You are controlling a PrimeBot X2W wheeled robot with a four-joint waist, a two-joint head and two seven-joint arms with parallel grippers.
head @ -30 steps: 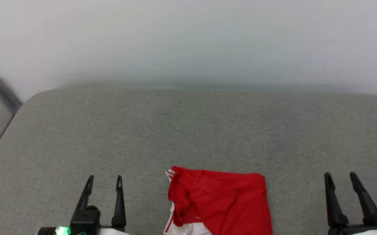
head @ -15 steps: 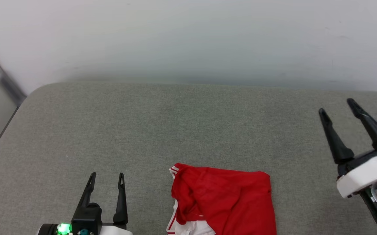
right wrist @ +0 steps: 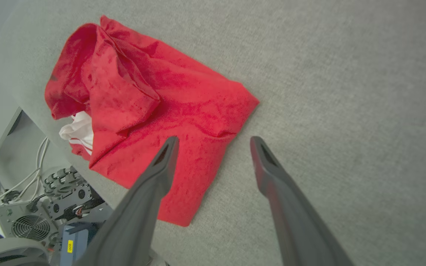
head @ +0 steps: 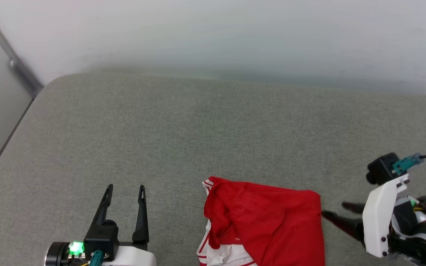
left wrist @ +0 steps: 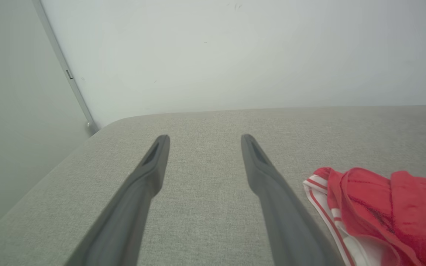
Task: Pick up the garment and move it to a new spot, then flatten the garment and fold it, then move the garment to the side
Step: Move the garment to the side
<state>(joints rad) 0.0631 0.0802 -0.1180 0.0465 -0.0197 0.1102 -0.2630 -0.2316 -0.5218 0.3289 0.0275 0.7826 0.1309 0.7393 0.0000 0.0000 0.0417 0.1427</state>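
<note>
Both claws are spread wide, empty. The right gripper point(head: 334, 208) is aimed sideways at the garment point(head: 268, 218), crumpled at the near edge of the cushion point(head: 198, 129), presumably for pinching; the left gripper point(head: 125, 187) is held apart.

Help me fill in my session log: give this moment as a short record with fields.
surface: grey fabric-covered pad against a pale wall
garment: red, crumpled, white striped trim showing, lying at the pad's near edge
left gripper: open, over bare pad to the left of the garment, apart from it
right gripper: open, fingers pointing at the garment's right edge, one above cloth, one above pad; contact cannot be told
held: nothing
</note>
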